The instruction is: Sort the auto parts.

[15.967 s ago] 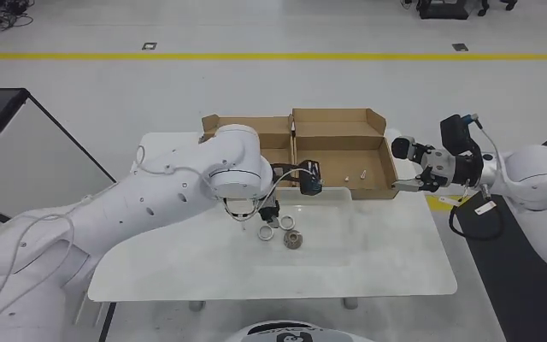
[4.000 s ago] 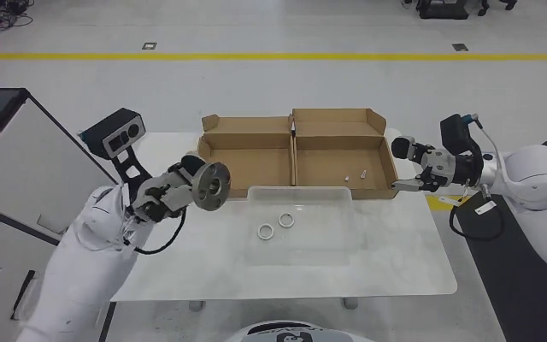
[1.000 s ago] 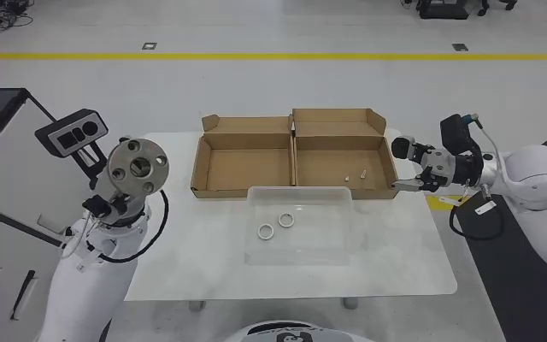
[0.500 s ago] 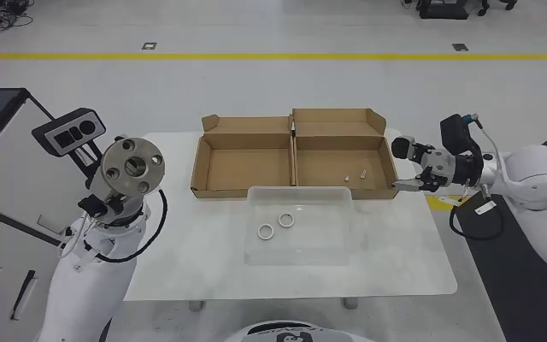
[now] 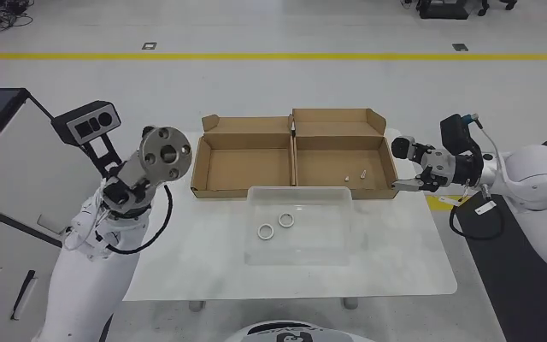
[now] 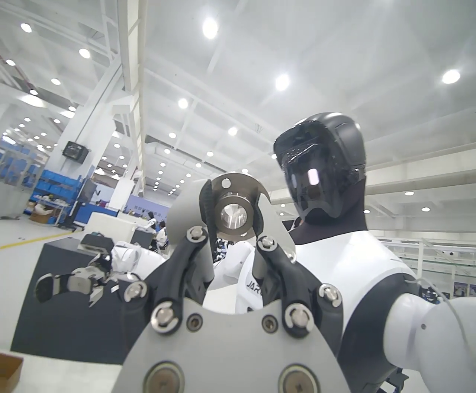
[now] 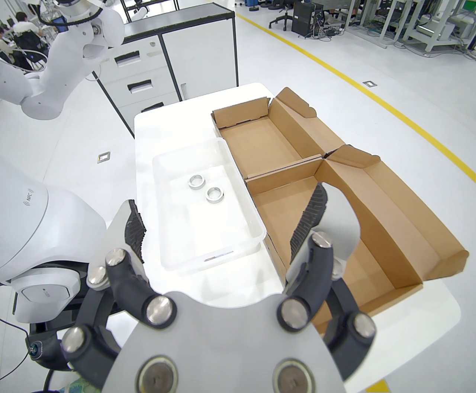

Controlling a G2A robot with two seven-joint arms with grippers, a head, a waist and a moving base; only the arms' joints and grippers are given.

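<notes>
Jaws of the left gripper (image 6: 231, 219) clamp a flanged metal hub (image 5: 166, 155), bore tilted upward, raised beside the table's (image 5: 393, 248) left edge. We judge the left cardboard box (image 5: 244, 169), toward the robot's left, nearest. The right gripper (image 7: 226, 203) gapes wide.

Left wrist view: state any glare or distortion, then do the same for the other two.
Left wrist view: ceiling lamps flare above the flange in the left pincer. Right wrist view: even light; the yellow line bows. Top view: soft light, the clear tray barely stands out from the white table.
</notes>
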